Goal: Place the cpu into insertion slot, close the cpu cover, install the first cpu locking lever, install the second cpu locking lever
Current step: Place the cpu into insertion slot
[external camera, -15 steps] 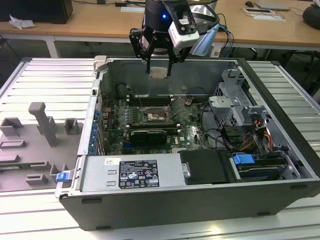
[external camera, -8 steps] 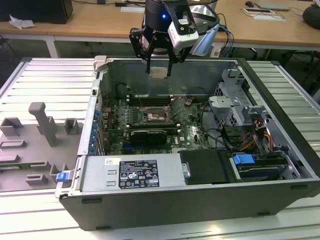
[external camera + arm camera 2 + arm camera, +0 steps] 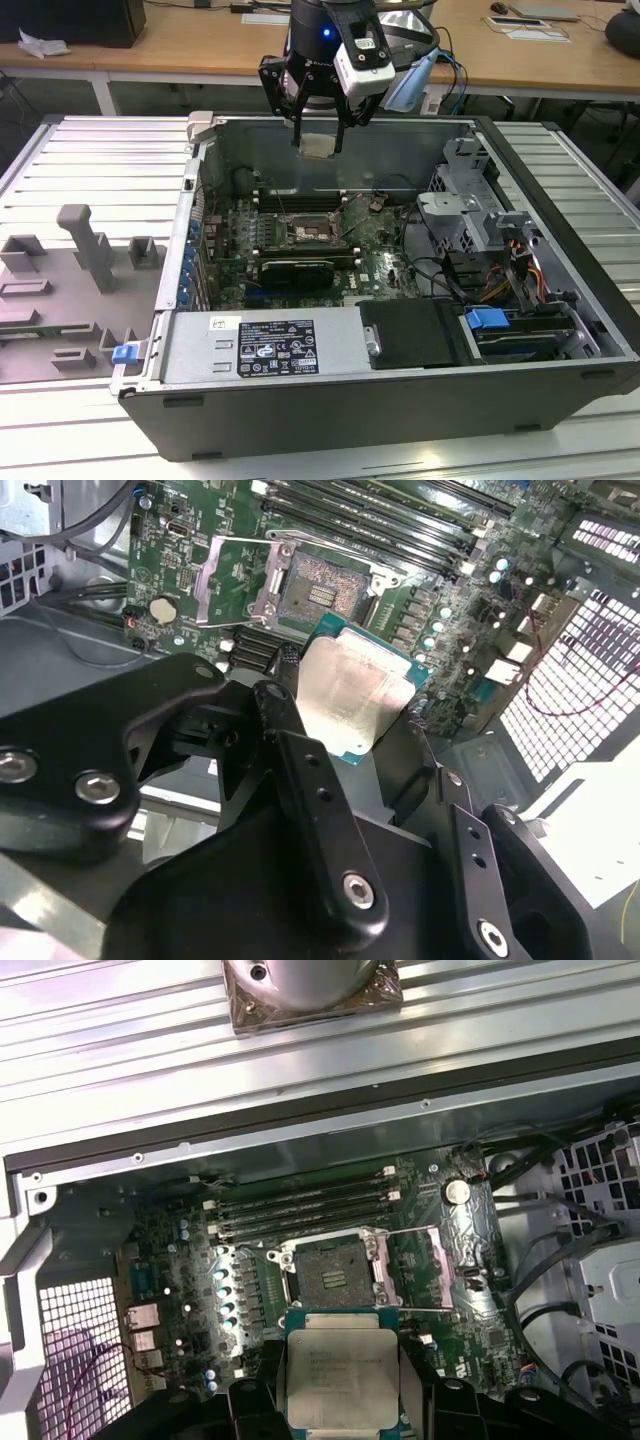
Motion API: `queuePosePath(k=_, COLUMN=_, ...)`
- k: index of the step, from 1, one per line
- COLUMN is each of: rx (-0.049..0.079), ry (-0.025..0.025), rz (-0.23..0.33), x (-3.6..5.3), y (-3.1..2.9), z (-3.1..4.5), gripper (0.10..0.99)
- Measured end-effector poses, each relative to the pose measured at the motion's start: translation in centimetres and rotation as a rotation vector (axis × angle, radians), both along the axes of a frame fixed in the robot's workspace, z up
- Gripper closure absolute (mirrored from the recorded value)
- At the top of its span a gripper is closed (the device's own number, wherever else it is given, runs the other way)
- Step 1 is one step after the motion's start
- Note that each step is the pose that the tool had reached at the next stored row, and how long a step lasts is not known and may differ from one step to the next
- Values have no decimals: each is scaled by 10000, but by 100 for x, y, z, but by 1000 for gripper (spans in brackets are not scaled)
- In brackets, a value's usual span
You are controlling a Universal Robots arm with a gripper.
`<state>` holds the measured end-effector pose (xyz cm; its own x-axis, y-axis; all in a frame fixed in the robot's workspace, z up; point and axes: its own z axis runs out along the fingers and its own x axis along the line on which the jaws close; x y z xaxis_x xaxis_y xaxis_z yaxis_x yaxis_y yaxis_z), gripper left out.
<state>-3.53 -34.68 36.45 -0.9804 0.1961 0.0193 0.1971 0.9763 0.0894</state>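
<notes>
**Cpu [image 3: 318, 146] gripped in the air, apart from the open socket**

In the exterior view the open computer case [image 3: 400, 400] lies on its side on a ribbed metal table [image 3: 100, 160]. The insertion slot [image 3: 315, 232] sits near the middle of the green board, dark-centred and uncovered. The long memory slots [image 3: 300, 200] lie at 12 o'clock of it. A long black card [image 3: 297, 270] lies at 6 o'clock, with the labelled power supply [image 3: 265, 345] beyond that. At 3 o'clock are loose cables [image 3: 430, 265] and a grey drive cage [image 3: 470, 215], and at 4 o'clock a blue latch [image 3: 488, 320]. Outside the case, at 9 o'clock, stands a grey fixture block [image 3: 85, 250].

The cpu cover [image 3: 425, 1265] is swung off the slot [image 3: 330, 1270] and lies to one side, its window showing board beneath. In the second wrist view the cover [image 3: 228, 580] is just beside the bare socket [image 3: 320, 585], with a coin battery [image 3: 163, 608] near it. Nothing lies over the socket.

The gripper [image 3: 319, 140] hangs at 12 o'clock of the slot, up over the case's far wall and well above the board. Its jaws are drawn in only as far as the chip's width. They clamp two opposite edges of the cpu, whose silvery top shows in both wrist views [image 3: 350, 695] [image 3: 340, 1380] between the black fingers [image 3: 275, 710]. The chip touches nothing but the fingers.
</notes>
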Motion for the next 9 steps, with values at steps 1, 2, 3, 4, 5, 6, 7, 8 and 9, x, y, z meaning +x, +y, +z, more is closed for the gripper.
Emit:
queuePosePath(k=1, rx=-1, ry=0, rz=-54, x=0, y=0, z=0, gripper=545)
queuePosePath(k=2, rx=0, ry=0, rz=-117, x=0, y=0, z=0, gripper=545)
queuePosePath(k=3, rx=-1, ry=0, rz=-170, x=0, y=0, z=0, gripper=545)
queuePosePath(k=4, rx=-1, ry=0, rz=-220, x=0, y=0, z=0, gripper=545)
queuePosePath(k=5, rx=0, ry=0, rz=-262, x=0, y=0, z=0, gripper=545)
queuePosePath(k=6, rx=-1, ry=0, rz=-291, x=0, y=0, z=0, gripper=545)
queuePosePath(k=7, rx=0, ry=0, rz=-317, x=0, y=0, z=0, gripper=545)
queuePosePath(k=8, rx=0, ry=0, rz=-347, x=0, y=0, z=0, gripper=545)
queuePosePath(k=9, rx=0, ry=0, rz=-372, x=0, y=0, z=0, gripper=545)
